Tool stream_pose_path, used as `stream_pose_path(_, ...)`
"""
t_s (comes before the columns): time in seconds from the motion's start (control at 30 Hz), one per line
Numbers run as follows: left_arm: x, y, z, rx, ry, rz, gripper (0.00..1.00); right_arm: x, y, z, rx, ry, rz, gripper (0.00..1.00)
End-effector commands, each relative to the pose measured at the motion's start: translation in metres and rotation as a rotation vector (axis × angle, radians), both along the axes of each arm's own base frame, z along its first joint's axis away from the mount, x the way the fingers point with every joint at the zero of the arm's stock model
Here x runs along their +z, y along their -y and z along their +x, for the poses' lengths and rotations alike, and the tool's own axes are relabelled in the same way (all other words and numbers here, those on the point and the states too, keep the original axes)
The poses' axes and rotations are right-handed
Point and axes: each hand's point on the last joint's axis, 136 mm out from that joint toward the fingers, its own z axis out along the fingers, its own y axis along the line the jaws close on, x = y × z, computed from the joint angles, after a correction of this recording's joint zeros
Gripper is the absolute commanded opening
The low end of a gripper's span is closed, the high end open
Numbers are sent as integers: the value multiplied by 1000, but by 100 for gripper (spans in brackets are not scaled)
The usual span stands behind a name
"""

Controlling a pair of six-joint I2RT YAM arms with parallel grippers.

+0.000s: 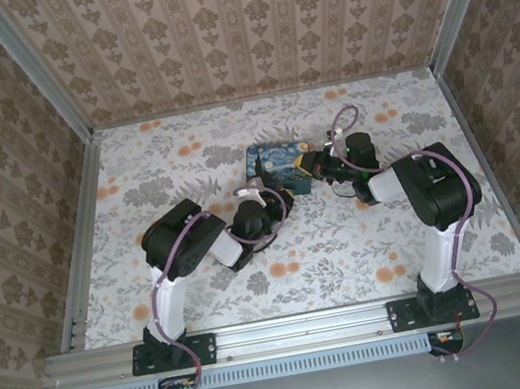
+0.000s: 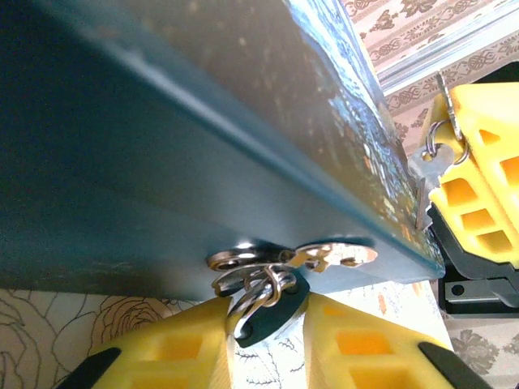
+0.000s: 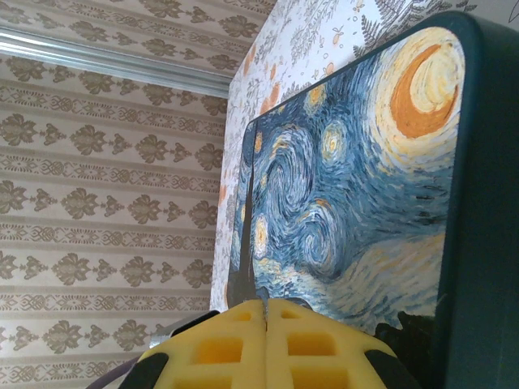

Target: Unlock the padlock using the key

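At edge of tin box (image 2: 203, 121), left wrist view, padlock (image 2: 272, 312) inside left gripper (image 2: 269, 326), grip unclear, right gripper (image 2: 434, 154) pinching key (image 2: 443, 101)

The place was a robot test cell: aluminium framing (image 1: 302, 325) enclosed a floral-papered table (image 1: 351, 259), with damask-patterned wall panels (image 1: 252, 26) on three sides.

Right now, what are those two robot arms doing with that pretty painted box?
They are working on its lock. A tiny teal padlock hangs from the clasp on the painted tin box. The left gripper has a yellow finger on each side of the padlock; I can't tell if it pinches it yet. The right gripper is shut on the key, off by the box's corner. The key is not in the padlock yet.
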Motion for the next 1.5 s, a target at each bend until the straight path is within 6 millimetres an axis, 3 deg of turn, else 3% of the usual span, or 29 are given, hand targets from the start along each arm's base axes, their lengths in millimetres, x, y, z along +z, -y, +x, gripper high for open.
stream_pose_path(0.0, -2, -1, -1, -15, -10, -14, 21, -44, 8, -15, -22, -143, -61, 0)
stream_pose_path(0.23, 0, -6, -2, -21, -20, -22, 13, -20, 8, -16, -18, -102, -60, 0)
stream_pose_path(0.47, 1, -12, -2, -29, -53, -49, 4, 8, 13, -32, -20, -46, -60, 0)
stream_pose_path(0.63, 3, -17, -1, -35, -66, -61, 1, 10, 18, -56, -17, -36, -68, 0)
stream_pose_path(0.8, 3, -18, 0, -41, -65, -60, 11, -1, 25, -70, -33, -47, -109, 0)
stream_pose_path(1.17, 1, -12, 8, -38, -59, -66, 17, 29, 17, -18, -46, -7, -122, 0)
stream_pose_path(1.47, 0, -9, 15, -25, -52, -68, 22, -3, 15, 10, -57, -69, -156, 0)
